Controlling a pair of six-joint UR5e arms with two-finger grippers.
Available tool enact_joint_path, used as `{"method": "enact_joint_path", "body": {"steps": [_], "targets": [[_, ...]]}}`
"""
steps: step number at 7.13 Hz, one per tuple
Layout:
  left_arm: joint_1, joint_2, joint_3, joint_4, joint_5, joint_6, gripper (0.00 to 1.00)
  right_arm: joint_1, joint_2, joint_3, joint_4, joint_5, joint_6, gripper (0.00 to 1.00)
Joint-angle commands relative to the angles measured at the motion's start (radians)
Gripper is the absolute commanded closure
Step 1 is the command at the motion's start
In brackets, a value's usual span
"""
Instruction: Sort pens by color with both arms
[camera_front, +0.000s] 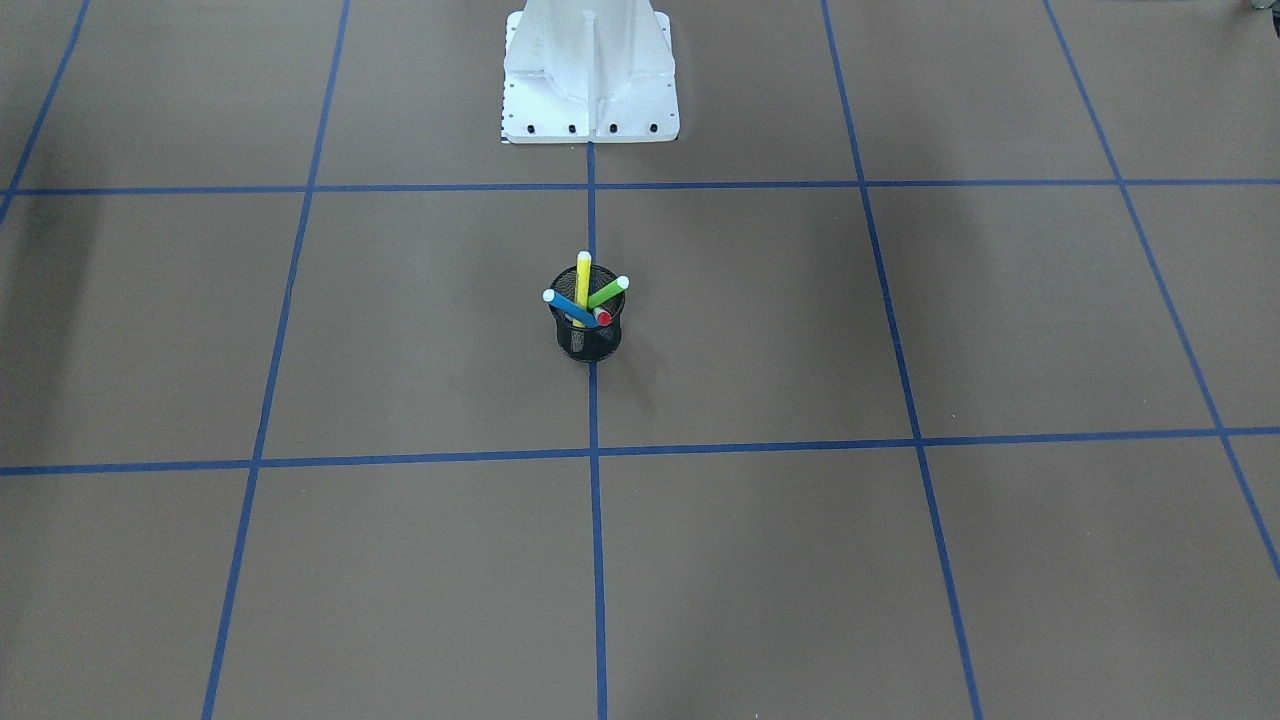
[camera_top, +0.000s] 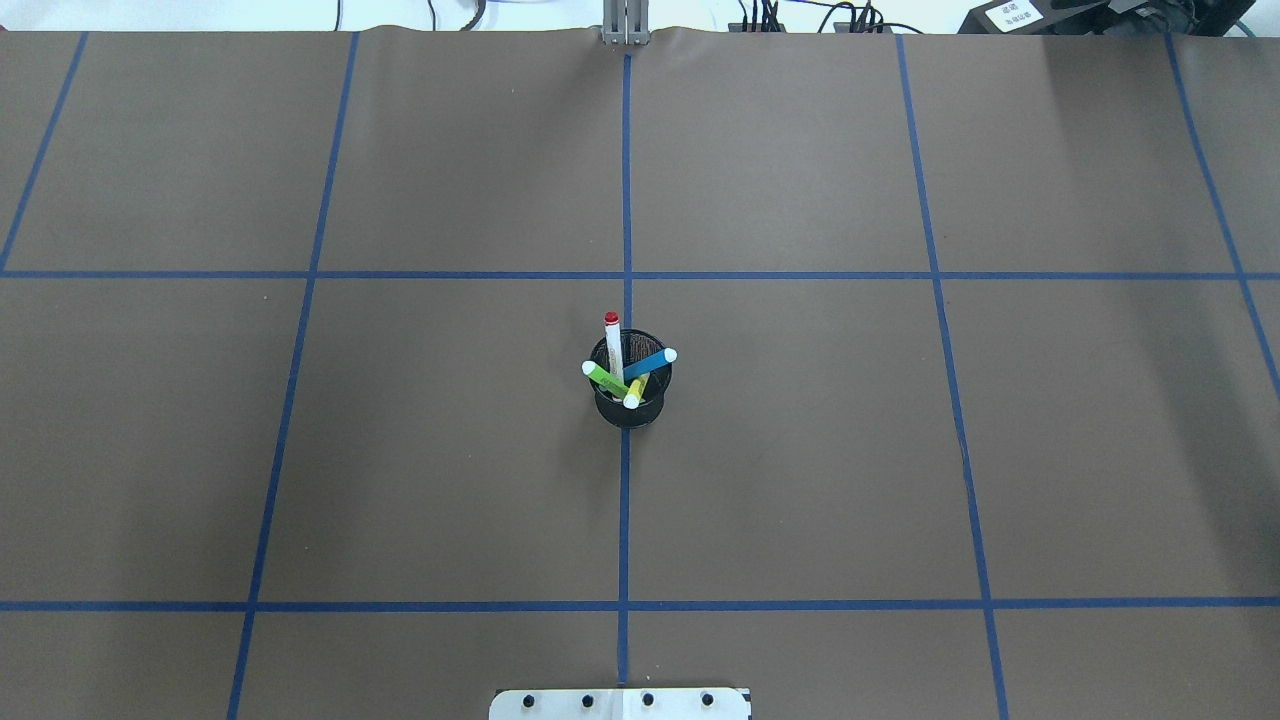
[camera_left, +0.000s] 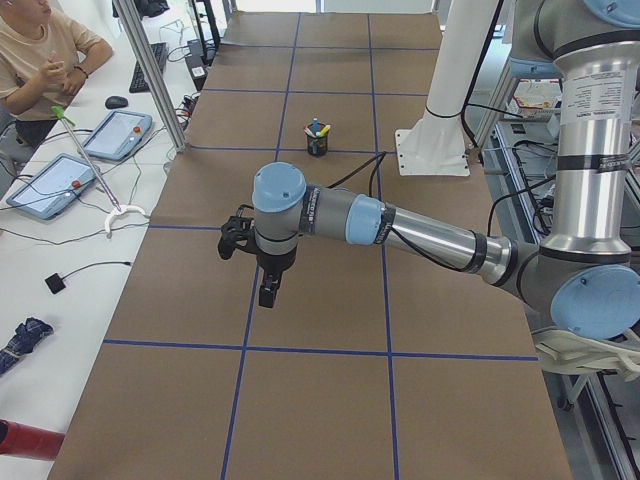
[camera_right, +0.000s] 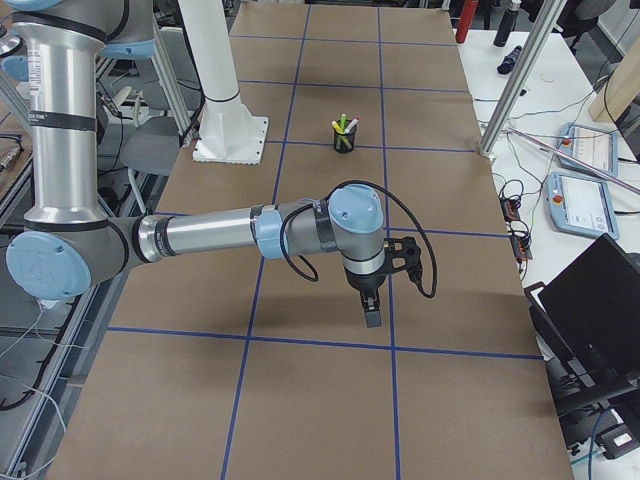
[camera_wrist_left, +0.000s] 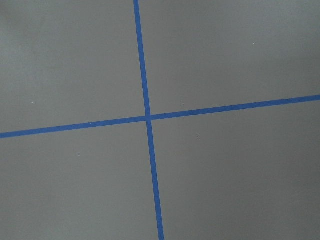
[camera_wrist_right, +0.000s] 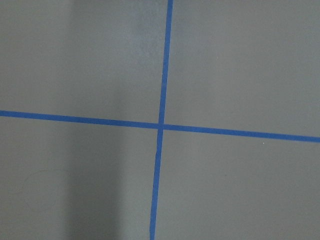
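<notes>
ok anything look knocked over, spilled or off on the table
Nothing stands out. The cup stands upright on the centre tape line, with the blue pen, green pen, yellow pen and red-ended pen inside, leaning apart.

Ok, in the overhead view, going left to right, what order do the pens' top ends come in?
light green pen → white pen with the red end → yellow pen → blue pen. All four stand leaning in the black mesh cup.
</notes>
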Motion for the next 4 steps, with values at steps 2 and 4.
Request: {"method": "enact_joint_path", "body": {"steps": [2, 4], "targets": [[-0.001, -0.032, 0.014, -0.118, 0.002, -0.001, 0.00, -0.001, -0.002, -0.016, 0.156, 0.015, -0.008, 0.00], [-0.001, -0.046, 0.014, -0.150, -0.004, 0.002, 0.00, -0.027, 0.039, -0.009, 0.183, 0.121, 0.009, 0.00]]}}
